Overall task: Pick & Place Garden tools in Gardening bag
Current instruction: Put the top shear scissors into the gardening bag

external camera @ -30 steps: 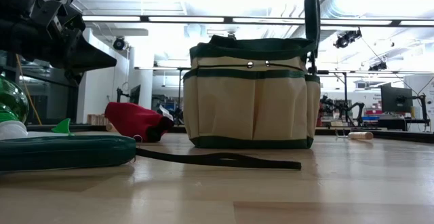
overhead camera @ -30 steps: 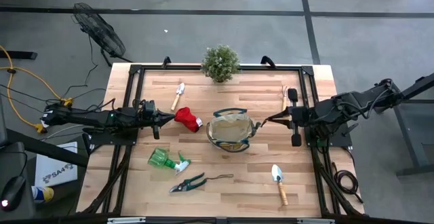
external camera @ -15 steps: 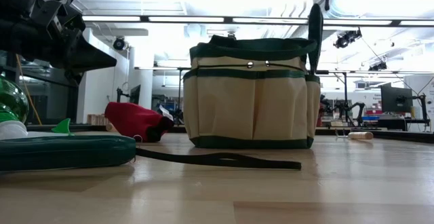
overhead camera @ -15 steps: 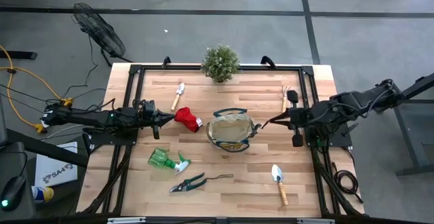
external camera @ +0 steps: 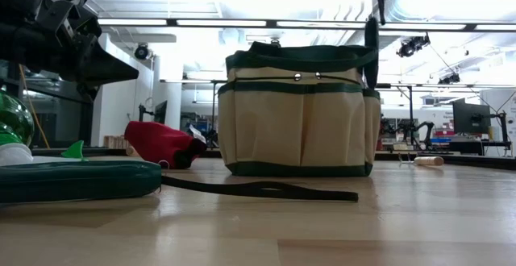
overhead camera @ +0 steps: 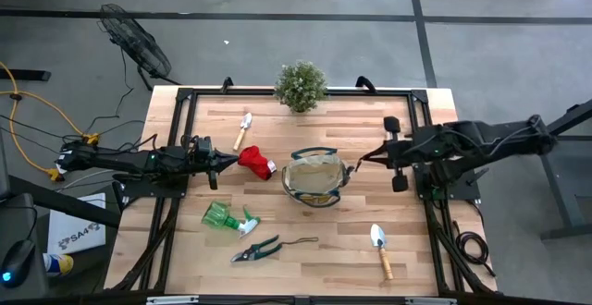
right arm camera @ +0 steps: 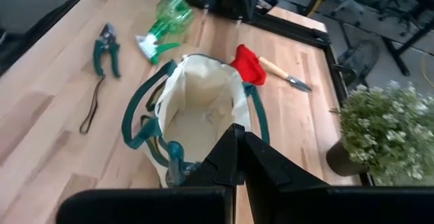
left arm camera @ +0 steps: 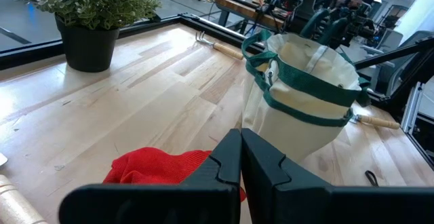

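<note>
The tan gardening bag (overhead camera: 314, 180) with dark green trim stands upright on its base mid-table, mouth open (right arm camera: 200, 108). My right gripper (overhead camera: 359, 165) is shut, above the bag's right rim, beside its raised right loop handle (external camera: 371, 52). My left gripper (overhead camera: 222, 160) is shut and empty, just left of the red glove (overhead camera: 257, 163). On the table lie the green spray bottle (overhead camera: 229, 217), the pruners (overhead camera: 259, 248), one trowel (overhead camera: 243, 128) at the far left and one (overhead camera: 380, 248) at the near right. The rake (left arm camera: 217, 45) shows only in the left wrist and low views. My right gripper's shut fingers (right arm camera: 237, 132) point slantwise down toward the bag's open mouth, right beside the green loop handle (right arm camera: 173, 157). I cannot tell whether they touch the handle. The handle stands upright above the rim.
A potted plant (overhead camera: 301, 85) stands at the far edge behind the bag. The pruners' dark strap (external camera: 258, 189) trails on the wood in front of the bag. Black frame rails (overhead camera: 176, 157) run along the table's left and right sides.
My right gripper has shifted a little toward the table's far edge, and its arm now covers the rake in the high view. The bag's right handle shows lower and narrower in the low view than a second ago. The bag itself has stayed in place.
</note>
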You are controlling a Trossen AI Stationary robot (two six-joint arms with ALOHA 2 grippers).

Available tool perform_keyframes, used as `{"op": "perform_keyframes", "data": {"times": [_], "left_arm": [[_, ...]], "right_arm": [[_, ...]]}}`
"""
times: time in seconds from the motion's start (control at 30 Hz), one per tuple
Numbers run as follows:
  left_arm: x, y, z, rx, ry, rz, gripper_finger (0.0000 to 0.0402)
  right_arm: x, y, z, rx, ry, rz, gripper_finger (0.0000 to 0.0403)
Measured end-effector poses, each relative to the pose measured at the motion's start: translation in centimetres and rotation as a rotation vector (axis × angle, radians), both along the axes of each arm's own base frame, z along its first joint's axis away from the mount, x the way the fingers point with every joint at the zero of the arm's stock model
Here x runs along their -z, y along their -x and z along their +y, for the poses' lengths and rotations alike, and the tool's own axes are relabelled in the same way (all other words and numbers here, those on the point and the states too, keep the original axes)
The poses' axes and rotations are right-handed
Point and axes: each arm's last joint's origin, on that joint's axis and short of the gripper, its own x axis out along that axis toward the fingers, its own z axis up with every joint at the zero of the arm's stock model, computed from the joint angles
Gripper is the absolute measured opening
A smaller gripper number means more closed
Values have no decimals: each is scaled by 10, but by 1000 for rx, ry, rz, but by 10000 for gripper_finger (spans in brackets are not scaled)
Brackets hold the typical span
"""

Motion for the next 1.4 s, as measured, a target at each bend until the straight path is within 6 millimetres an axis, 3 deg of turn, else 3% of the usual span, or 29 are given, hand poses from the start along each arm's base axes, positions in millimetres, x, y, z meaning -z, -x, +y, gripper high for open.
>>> {"op": "perform_keyframes", "data": {"times": [0.27,0.7,0.97,1.17,1.4], "left_arm": [[0,0,0,0,0,0,2],[0,0,0,0,0,0,2],[0,0,0,0,0,0,2],[0,0,0,0,0,0,2],[0,0,0,0,0,0,2]], "right_arm": [[4,-14,-11,-80,59,22,4],[3,-40,-34,-145,102,-80,5],[10,-48,-34,-235,64,-47,5],[4,-51,-35,-268,84,-125,5],[17,-63,-45,-324,22,-65,5]]}}
